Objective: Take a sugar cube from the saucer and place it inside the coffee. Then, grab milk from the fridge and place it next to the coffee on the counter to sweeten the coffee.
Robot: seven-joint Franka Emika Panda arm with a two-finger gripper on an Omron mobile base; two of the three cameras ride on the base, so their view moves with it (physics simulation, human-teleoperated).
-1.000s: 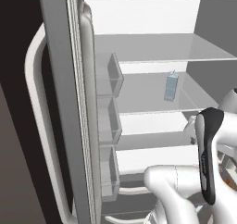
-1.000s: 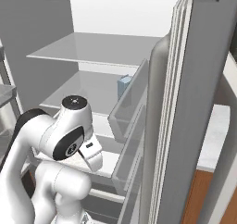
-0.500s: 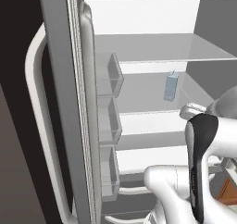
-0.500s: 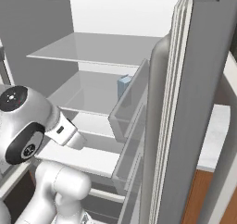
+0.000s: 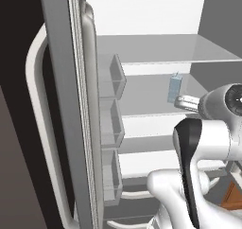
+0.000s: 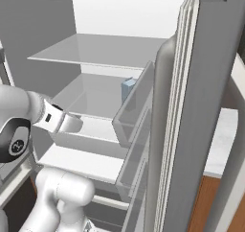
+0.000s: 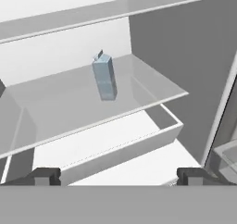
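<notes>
Claw (image 7: pixel 118 176) swung toward milk (image 7: pixel 104 77), still on shelf (image 7: pixel 152 91)

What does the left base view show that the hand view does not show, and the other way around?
The left base view alone shows the fridge door's long curved pale handle, the row of clear door bins and the robot's white arm. The hand view alone shows the two dark fingertips of the claw, standing wide open with nothing between them. Both show the milk carton upright on a middle shelf of the open fridge.
</notes>
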